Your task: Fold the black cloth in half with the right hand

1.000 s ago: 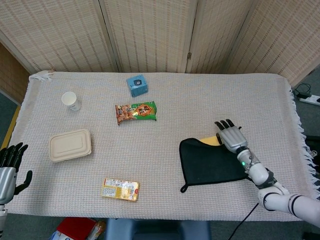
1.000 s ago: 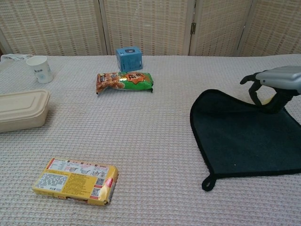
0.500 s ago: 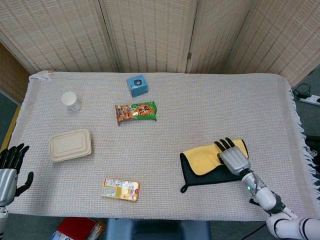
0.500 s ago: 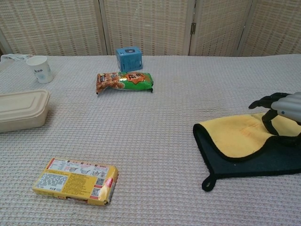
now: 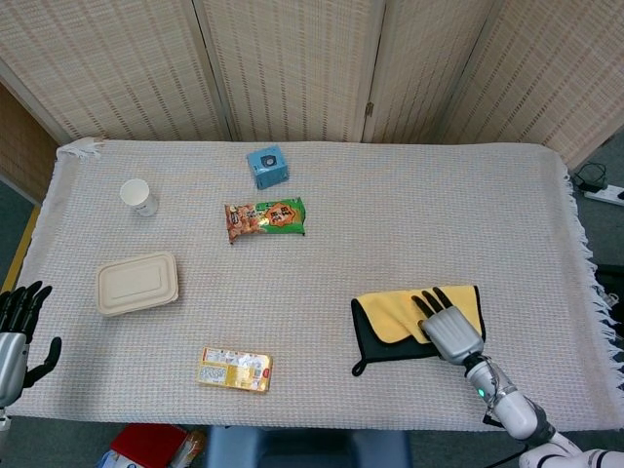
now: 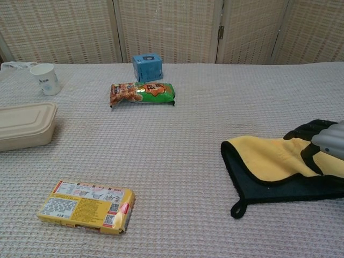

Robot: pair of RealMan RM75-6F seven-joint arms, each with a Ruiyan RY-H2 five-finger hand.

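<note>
The right hand (image 5: pixel 450 330) rests on the folded-over yellow flap of the black cloth (image 5: pixel 380 343), fingers spread on top. The cloth lies doubled beneath and left of it. Far left, the left hand (image 5: pixel 18 336) hovers off-table, fingers apart, empty.

The right hand (image 6: pixel 329 144) is running off the chest view's right edge, showing only fingertips and part of its back. It is covering part of the cloth (image 5: pixel 402 314), so any grip is impossible to tell. The left hand (image 5: pixel 18 331) is being cut by the head view's left edge. The print on the cup (image 5: pixel 140 197) is reading too small.
</note>
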